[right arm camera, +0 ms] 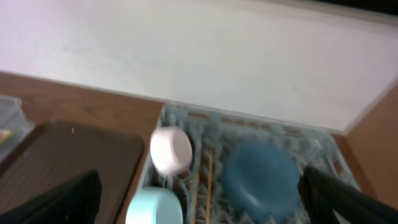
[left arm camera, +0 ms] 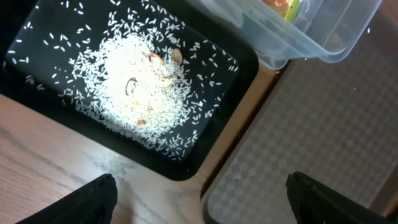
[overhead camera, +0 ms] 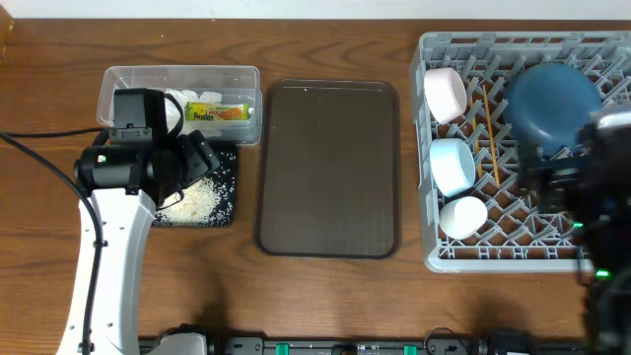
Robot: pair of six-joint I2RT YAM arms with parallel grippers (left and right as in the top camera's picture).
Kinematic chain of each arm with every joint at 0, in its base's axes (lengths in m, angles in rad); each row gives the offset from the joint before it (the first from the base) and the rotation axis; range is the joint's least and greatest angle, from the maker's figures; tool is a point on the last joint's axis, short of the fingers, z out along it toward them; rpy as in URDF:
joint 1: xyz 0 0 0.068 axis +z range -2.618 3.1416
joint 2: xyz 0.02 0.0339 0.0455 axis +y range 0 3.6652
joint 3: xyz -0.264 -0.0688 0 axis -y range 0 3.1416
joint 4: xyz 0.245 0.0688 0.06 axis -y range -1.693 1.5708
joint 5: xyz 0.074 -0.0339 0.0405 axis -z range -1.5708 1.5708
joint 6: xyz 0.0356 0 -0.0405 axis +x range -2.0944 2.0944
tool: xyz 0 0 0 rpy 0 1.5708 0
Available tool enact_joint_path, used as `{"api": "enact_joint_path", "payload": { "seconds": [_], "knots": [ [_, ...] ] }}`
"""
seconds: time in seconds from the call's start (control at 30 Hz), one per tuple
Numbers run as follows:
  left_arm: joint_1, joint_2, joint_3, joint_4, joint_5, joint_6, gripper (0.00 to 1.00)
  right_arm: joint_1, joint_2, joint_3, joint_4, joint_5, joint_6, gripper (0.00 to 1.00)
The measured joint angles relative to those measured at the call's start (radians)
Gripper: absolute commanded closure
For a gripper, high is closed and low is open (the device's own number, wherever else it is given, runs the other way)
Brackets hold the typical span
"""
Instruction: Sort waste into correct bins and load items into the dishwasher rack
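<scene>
The grey dishwasher rack (overhead camera: 592, 44) on the right holds a white bowl (overhead camera: 444, 94), a light blue bowl (overhead camera: 452, 165), a small white cup (overhead camera: 461, 217), a dark blue plate (overhead camera: 552, 102) and wooden chopsticks (overhead camera: 486, 128). The clear tub (overhead camera: 128, 77) holds white napkins (overhead camera: 182, 102) and the snack wrapper (overhead camera: 219, 111). Rice (left arm camera: 134, 81) lies heaped in the black tray (left arm camera: 37, 93). My left gripper (left arm camera: 202, 202) is open and empty above the tray's corner. My right gripper (right arm camera: 205, 205) is open and empty above the rack (right arm camera: 186, 118).
The large dark brown serving tray (overhead camera: 328, 168) lies between the bins and the rack and shows bare. It also shows in the left wrist view (left arm camera: 311, 143). The clear tub's corner (left arm camera: 311, 37) overhangs the black tray. My right arm (overhead camera: 601, 197) covers the rack's right side.
</scene>
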Motion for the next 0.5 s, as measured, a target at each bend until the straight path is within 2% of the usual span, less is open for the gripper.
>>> {"api": "enact_joint_path", "payload": {
  "seconds": [0.13,0.3,0.5],
  "knots": [
    [0.0,0.0,0.0,0.0,0.0,0.0,0.11,0.0,-0.156,-0.331,0.214,-0.053,-0.006,0.01],
    [0.0,0.0,0.0,0.0,0.0,0.0,0.11,0.0,-0.37,-0.681,0.387,-0.094,-0.009,0.01],
    [0.0,0.0,0.0,0.0,0.0,0.0,0.1,0.001,-0.559,-0.925,0.496,-0.103,-0.009,0.01]
  ]
}}
